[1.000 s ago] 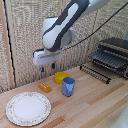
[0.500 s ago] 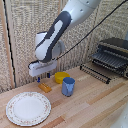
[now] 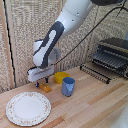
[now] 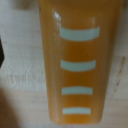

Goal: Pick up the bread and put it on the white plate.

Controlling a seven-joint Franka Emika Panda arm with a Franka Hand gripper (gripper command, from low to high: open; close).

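Observation:
The loaf (image 3: 45,88) is a small orange-brown block lying on the wooden table, just to the exterior view's left of the blue cup. In the wrist view the loaf (image 4: 74,60) fills most of the picture, orange with pale stripes across it. My gripper (image 3: 42,83) hangs low right over the loaf, its fingers spread on either side of it and not closed on it. The white dish (image 3: 28,108) with a floral rim lies empty at the front, on the exterior view's left, a short way in front of the loaf.
A blue cup (image 3: 68,86) stands next to the loaf, with a round yellow bowl (image 3: 61,76) behind it. A dark toaster oven (image 3: 114,54) and a black wire rack (image 3: 96,73) stand at the back on the exterior view's right. A slatted wall runs behind.
The arm has moved down, bringing the gripper from higher above the loaf to just over it. Nothing else has moved.

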